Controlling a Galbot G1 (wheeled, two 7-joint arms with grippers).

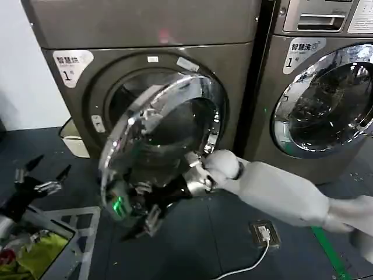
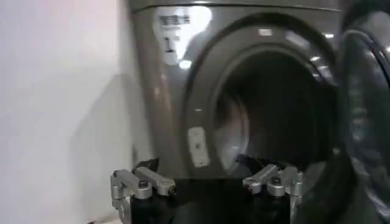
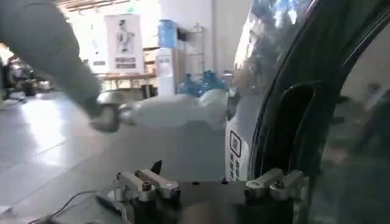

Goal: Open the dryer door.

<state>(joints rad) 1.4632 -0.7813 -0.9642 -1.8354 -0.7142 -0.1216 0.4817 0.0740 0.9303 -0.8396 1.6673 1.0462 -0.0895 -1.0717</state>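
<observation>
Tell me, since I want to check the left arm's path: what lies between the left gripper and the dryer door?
In the head view, bare dark floor separates the left gripper, low at the left, from the swung-out dryer door.

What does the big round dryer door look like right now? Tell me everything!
The dryer door is a big round porthole with a shiny chrome ring and dark glass in the middle. It stands swung partly open, away from the bronze-grey dryer, so the dark drum opening shows behind it. The right gripper sits low at the door's bottom edge, fingers open, in front of the glass. The left gripper waits off to the side, fingers open.
</observation>
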